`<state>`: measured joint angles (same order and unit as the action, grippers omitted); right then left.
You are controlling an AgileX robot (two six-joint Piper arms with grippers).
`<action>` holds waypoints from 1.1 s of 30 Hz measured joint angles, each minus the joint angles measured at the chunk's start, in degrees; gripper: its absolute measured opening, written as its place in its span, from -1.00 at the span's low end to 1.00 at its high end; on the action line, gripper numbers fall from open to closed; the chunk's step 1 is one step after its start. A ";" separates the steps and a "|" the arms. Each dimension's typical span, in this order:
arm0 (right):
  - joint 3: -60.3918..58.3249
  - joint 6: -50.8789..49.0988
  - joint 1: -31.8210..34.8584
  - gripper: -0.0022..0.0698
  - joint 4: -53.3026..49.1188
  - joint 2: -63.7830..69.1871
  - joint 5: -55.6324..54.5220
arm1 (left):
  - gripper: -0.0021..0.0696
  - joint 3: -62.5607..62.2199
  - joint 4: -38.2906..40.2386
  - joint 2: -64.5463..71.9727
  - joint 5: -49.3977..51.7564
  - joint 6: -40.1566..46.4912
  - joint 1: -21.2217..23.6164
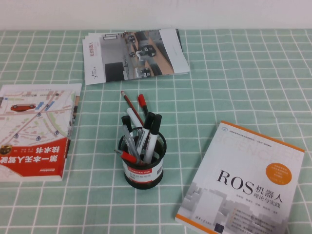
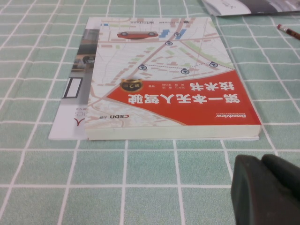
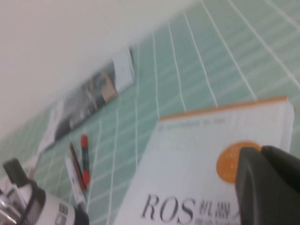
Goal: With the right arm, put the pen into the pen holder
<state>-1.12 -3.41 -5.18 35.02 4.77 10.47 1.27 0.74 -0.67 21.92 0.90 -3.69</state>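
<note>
Several markers (image 1: 148,130) are crowding the pen holder (image 1: 142,168), so I am risking a jam or a tipped cup. The pen (image 1: 142,102) is showing just behind it, lower barrel hidden; lying or leaning, I cannot tell. The right gripper (image 3: 265,183) is hovering clenched, empty, in front of the ROS book (image 1: 243,180). The left gripper (image 2: 261,187) is sitting near the map book (image 2: 164,84), closed.

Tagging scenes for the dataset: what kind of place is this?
Probably a desk-style lab tabletop: a green checked tablecloth, a mesh pen holder full of markers, and textbooks such as the ROS book. Neither arm shows in the high view.
</note>
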 joint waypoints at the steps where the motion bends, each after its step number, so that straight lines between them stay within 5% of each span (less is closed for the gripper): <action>1: 0.62 0.00 0.00 -1.00 0.26 2.07 0.86 | -0.95 0.00 0.00 0.00 0.00 0.00 0.00; 25: 53.03 9.13 -0.12 -1.00 -7.91 62.25 35.75 | -0.95 0.00 0.00 0.00 0.00 0.00 0.00; 33: 70.35 7.77 -6.05 -1.00 -11.92 79.81 40.19 | -0.95 0.00 0.00 0.00 0.00 0.00 0.00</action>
<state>69.24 4.37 -11.23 23.10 84.58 50.66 1.27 0.74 -0.67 21.92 0.90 -3.69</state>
